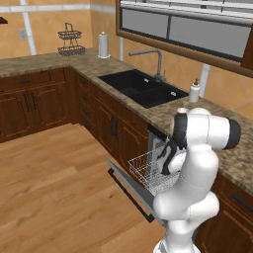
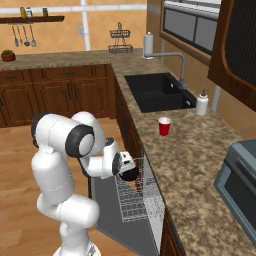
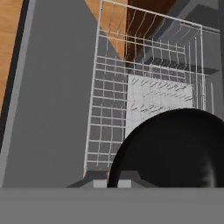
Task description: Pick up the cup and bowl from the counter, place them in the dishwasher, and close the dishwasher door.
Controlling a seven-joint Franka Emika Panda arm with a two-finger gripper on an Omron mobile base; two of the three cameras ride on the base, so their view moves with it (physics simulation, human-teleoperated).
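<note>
My gripper [image 2: 126, 169] is shut on the rim of the black bowl [image 2: 131, 174], holding it just above the near end of the white wire rack [image 2: 137, 200]. The rack is pulled out over the open dishwasher door [image 2: 107, 212], which lies flat and grey. In the hand view the bowl [image 3: 175, 148] hangs low right over the rack [image 3: 109, 109] and the door [image 3: 52, 96]. The red cup [image 2: 164, 126] stands upright on the granite counter [image 2: 195, 150], beyond the dishwasher and near the sink. From the left base camera the rack [image 1: 143, 170] and door [image 1: 129, 190] show beside my arm.
A black sink [image 2: 159, 91] with a faucet [image 2: 181, 67] lies past the cup, and a white soap bottle [image 2: 202, 104] stands at its right. A grey toaster oven [image 2: 237, 182] sits on the counter's near right. Wooden floor [image 1: 54, 188] stretches left of the open door.
</note>
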